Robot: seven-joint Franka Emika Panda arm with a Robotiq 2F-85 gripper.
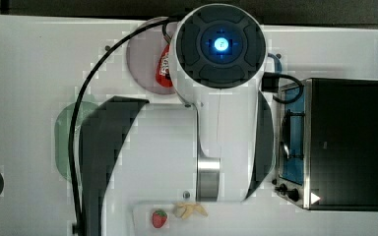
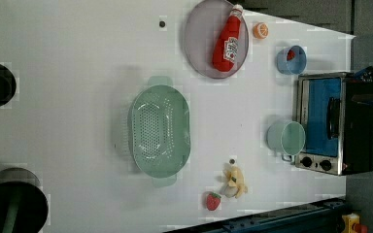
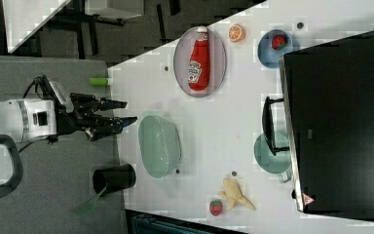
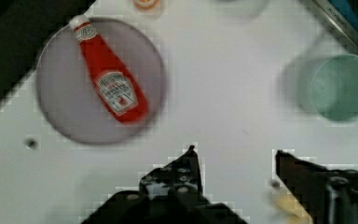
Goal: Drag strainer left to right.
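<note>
**Strainer untouched, drag not yet begun**

Black fingers point(image 4: 182, 182) of the gripper point(image 4: 235, 161) fill the foreground of the wrist view, spread moderately wide with bare bench point(image 4: 242, 116) between them and nothing held.

Reading the right view from its left: the gripper point(image 3: 121, 111) hangs high above the bench, clear of everything. Just beyond it on the bench sits the strainer point(image 3: 159, 145), apart from the fingertips. Further along lie the plate point(image 3: 219, 73) with the ketchup bottle point(image 3: 198, 59), then the banana point(image 3: 236, 195) and strawberry point(image 3: 215, 207), the green cup point(image 3: 268, 155), the blue bowl point(image 3: 268, 48), and finally the toaster oven point(image 3: 341, 122).

In the left view the strainer point(image 2: 159, 130) stands upright in open bench, well apart from the plate and cup.

My judgement: none of the task is done. Still left are the approach, hooking or gripping the rim or a handle tab, and the whole slide across the bench.
</note>
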